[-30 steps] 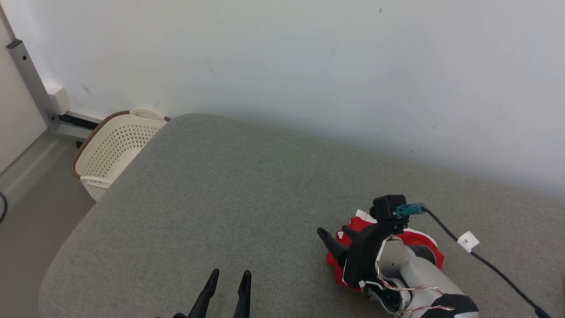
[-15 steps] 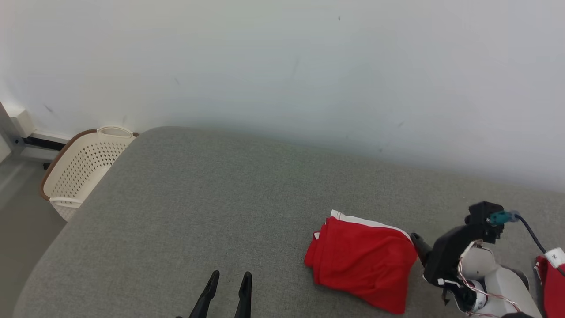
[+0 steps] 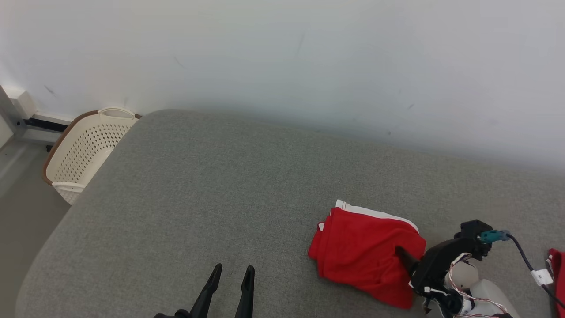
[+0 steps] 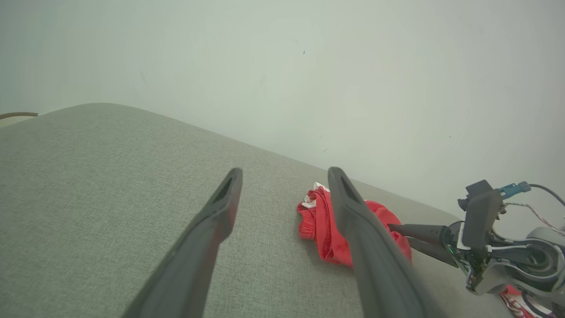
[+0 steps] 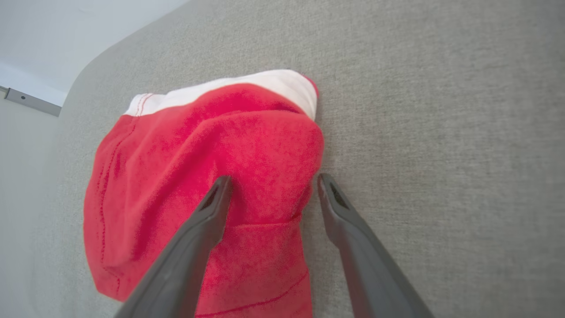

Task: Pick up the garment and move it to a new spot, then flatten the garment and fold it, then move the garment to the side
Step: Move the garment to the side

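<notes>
The garment [image 3: 362, 251] is a red folded piece with a white band along its far edge, lying on the grey fabric surface [image 3: 220, 185] at the lower right of the head view. My right gripper [image 3: 402, 258] reaches in from the right and stands open. In the right wrist view its two fingers [image 5: 274, 179] straddle the garment [image 5: 198, 154] at its right-hand fold, low over the cloth. My left gripper [image 3: 234, 269] is open at the bottom edge, well left of the garment. In the left wrist view, the left gripper [image 4: 284, 172] has nothing between its fingers, and the garment [image 4: 322, 221] lies beyond.
A cream perforated basket [image 3: 84, 150] stands on the floor off the surface's left corner. A pale wall [image 3: 309, 66] runs behind the far edge. Another piece of red cloth [image 3: 557, 265] shows at the right edge, near the wrist cable [image 3: 525, 260].
The head camera has shifted. My right gripper drew back to the right off the garment, then came back left over its right edge. The left gripper has stayed put.
</notes>
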